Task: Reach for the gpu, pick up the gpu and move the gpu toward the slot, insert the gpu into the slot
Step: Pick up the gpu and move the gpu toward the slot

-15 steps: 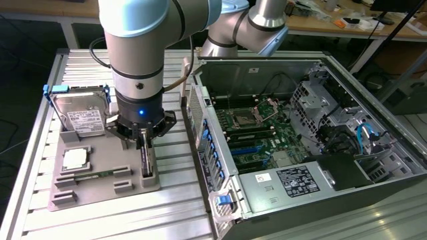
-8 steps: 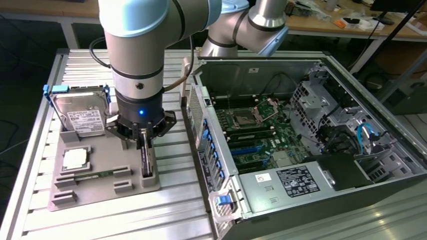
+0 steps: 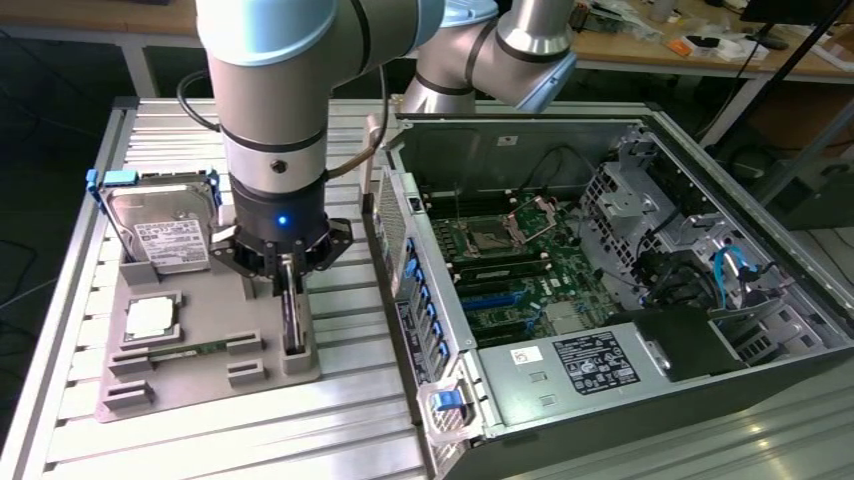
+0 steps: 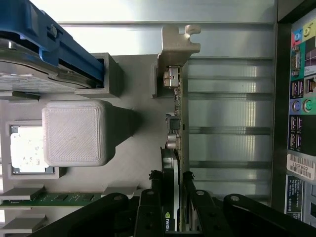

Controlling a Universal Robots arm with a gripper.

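Wrist view has the pincer (image 4: 173,180) clamped narrowly on the gpu (image 4: 178,118) — the card stands on edge in its holder at the grey tray's (image 3: 200,385) case-side edge, not yet lifted; carrying and seating in the slot (image 3: 497,298) remain.

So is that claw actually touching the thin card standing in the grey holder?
Touching. In the wrist view the black fingers of the gripper press against both faces of the gpu, with no gap on either side.
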